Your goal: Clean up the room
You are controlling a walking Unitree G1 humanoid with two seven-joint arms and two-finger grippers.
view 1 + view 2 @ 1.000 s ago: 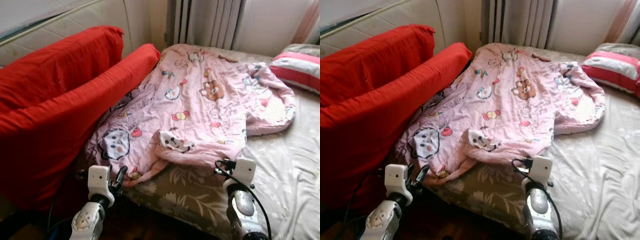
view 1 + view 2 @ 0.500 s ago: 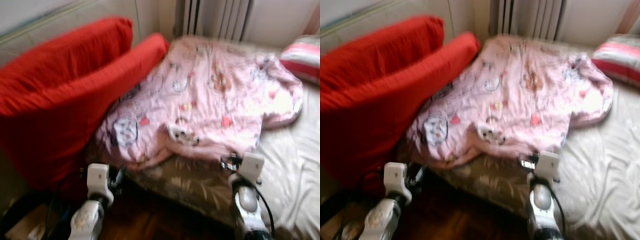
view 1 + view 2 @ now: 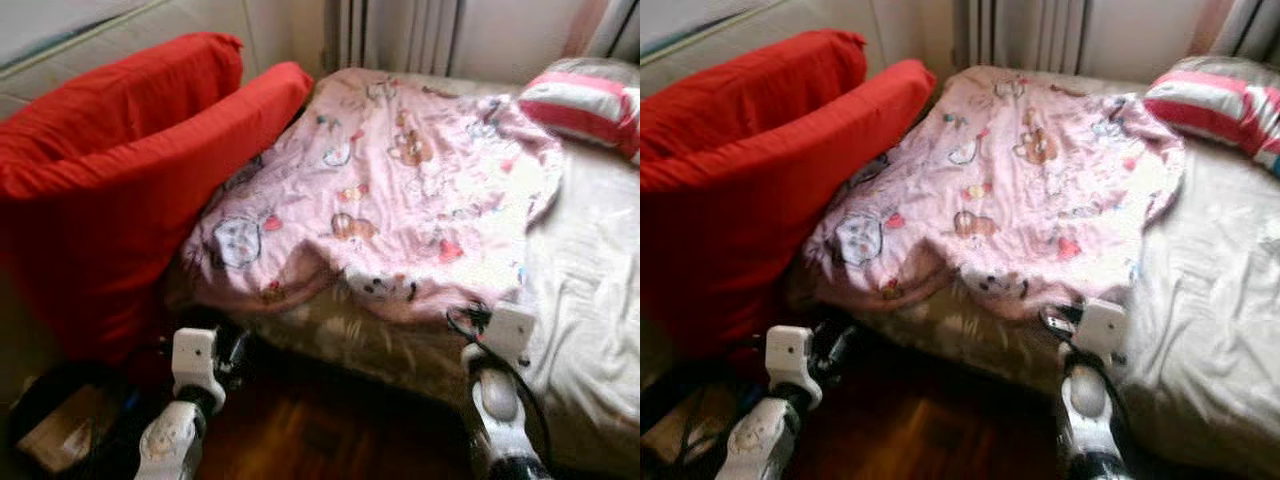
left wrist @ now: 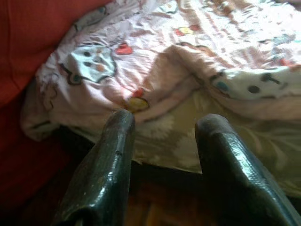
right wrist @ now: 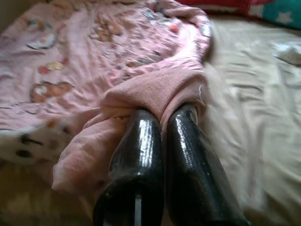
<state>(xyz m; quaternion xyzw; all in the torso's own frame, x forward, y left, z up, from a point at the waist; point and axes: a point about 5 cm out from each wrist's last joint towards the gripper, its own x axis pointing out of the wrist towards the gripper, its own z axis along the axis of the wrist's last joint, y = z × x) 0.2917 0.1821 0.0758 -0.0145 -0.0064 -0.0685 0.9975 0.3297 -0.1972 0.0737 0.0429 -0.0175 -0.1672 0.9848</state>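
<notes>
Between the pinched fingers of the right gripper [image 5: 162,123]: a fold of the pink blanket [image 3: 400,190], clamped at its near edge | blanket spread over the bed [image 3: 590,270], beyond both grippers | left gripper [image 4: 164,125]: fingers parted, holding nothing, blanket hem just ahead | red cushions [image 3: 110,170] beside it

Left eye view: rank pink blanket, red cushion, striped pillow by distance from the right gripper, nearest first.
From the right gripper, at the bed's near edge:
1. Pink blanket: its edge is pinched in the fingers.
2. Striped pillow: far right corner of the bed.
3. Red cushion: across on the left; its near end is close to the pillow's range, so this ranking is loose.
</notes>
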